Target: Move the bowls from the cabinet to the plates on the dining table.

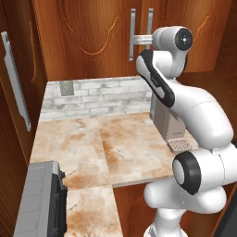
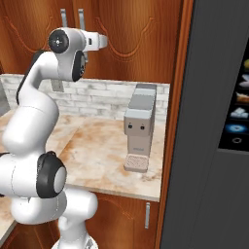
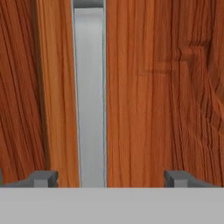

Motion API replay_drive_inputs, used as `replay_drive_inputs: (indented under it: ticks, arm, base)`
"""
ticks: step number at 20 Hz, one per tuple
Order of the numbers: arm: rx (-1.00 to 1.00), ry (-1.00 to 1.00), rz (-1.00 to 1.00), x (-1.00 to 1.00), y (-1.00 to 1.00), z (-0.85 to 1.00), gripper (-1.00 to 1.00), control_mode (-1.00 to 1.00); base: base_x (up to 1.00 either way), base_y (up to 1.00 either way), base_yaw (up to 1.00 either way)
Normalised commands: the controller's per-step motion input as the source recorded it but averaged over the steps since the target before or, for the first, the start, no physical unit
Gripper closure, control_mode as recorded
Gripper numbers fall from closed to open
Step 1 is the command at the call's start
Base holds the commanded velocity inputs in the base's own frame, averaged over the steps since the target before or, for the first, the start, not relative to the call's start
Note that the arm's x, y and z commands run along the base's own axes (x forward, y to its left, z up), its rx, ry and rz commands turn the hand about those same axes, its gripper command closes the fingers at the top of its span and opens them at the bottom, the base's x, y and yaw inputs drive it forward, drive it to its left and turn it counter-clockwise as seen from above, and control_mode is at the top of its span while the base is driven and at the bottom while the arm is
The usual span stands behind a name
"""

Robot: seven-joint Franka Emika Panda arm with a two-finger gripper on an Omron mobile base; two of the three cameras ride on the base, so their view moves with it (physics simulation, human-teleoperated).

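My claw [image 3: 105, 179] is spread wide and holding nothing, fingertips [image 3: 43, 178] sitting on either side of a long silver bar handle [image 3: 89, 100] on the cabinet [image 3: 148, 87], right up close to the wood. From the left base view my arm is reaching up to the pair of handles [image 1: 141, 34] where the two closed doors meet, so the cabinet's carved doors [image 1: 88, 32] are up above the marble worktop [image 1: 115, 143]. Under it there's white brick backsplash [image 1: 99, 97] with an outlet, and a grey coffee machine [image 2: 138, 129] standing on the worktop near the right end. Tall dark panel [image 2: 214, 121] on the far right.
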Motion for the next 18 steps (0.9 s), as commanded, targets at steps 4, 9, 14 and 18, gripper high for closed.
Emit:
replay_drive_inputs:
  ticks: [4,9,14,18]
  arm:
    - [0.00,0.00,0.00,0.00,0.00,0.00,1.00,-1.00]
    - [0.00,0.00,0.00,0.00,0.00,0.00,1.00,-1.00]
    - [0.00,0.00,0.00,0.00,0.00,0.00,1.00,-1.00]
    - [0.00,0.00,0.00,0.00,0.00,0.00,1.00,-1.00]
  base:
    - [0.00,0.00,0.00]
    - [0.00,0.00,0.00]
    - [0.00,0.00,0.00]
    - [0.00,0.00,0.00]
